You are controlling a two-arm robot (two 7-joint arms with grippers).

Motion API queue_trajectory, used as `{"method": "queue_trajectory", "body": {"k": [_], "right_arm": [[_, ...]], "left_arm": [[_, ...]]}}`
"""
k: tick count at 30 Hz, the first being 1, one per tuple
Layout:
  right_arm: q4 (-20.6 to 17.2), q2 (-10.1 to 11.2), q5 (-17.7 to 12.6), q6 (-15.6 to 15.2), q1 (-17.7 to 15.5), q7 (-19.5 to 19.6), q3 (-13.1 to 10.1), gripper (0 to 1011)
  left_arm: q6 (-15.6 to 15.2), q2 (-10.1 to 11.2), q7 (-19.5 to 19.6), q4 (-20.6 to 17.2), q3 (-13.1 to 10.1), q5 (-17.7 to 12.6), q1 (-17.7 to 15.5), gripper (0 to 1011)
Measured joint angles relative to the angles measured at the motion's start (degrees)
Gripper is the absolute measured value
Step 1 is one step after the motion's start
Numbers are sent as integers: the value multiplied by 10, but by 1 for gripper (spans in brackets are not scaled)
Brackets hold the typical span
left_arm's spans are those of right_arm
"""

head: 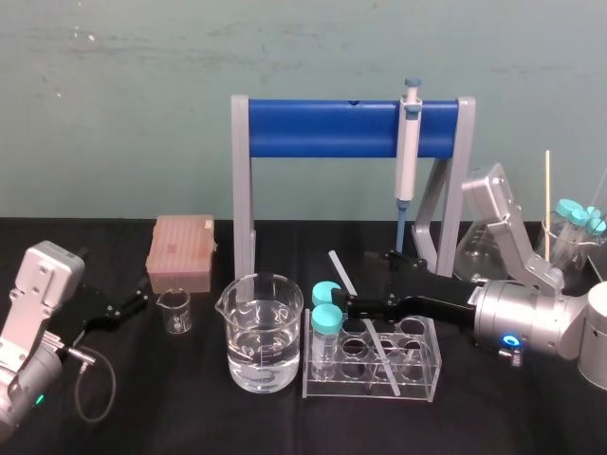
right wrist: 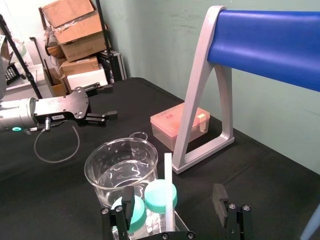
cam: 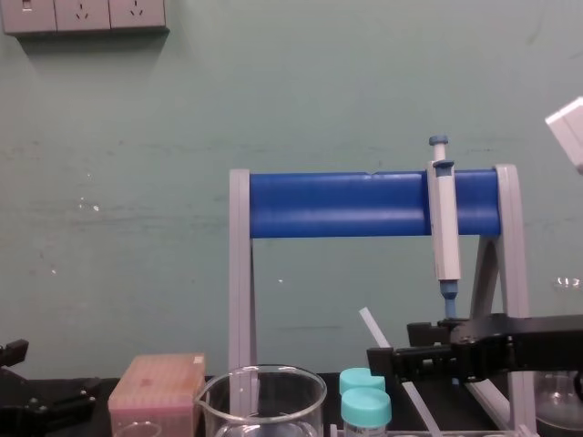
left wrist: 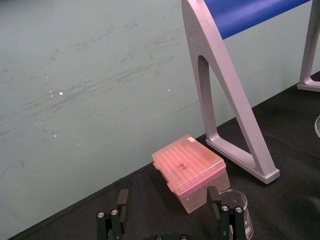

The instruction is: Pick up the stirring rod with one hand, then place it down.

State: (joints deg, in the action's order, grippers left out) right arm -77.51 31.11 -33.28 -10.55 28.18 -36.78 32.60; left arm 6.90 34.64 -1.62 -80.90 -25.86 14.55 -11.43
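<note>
The stirring rod (head: 342, 273) is a thin translucent-white stick that leans in the clear tube rack (head: 434, 353), its top tilted back and to the left. My right gripper (head: 372, 282) reaches in from the right over the rack, open. In the right wrist view the stirring rod (right wrist: 168, 190) rises between the two fingers, about midway and clear of both. In the chest view the right gripper (cam: 390, 346) sits level with the upper part of the rod (cam: 373, 328). My left gripper (head: 133, 303) rests open at the table's left.
A large beaker of water (head: 264, 332) stands just left of the rack, and two teal-capped tubes (head: 327, 322) fill the rack's left end. Behind is the blue-barred stand (head: 351, 128) with a pipette (head: 409, 142) hanging on it. A pink tip box (head: 182, 251) and a small beaker (head: 175, 311) lie at the left.
</note>
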Motion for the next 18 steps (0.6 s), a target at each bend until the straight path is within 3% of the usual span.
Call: {"method": "queue_trajectory", "body": {"k": [18], "right_arm": [[27,-20,10,0,20,-8,16,1000]], "left_arm": [[0,0,0,0,0,0,0,1000]]}}
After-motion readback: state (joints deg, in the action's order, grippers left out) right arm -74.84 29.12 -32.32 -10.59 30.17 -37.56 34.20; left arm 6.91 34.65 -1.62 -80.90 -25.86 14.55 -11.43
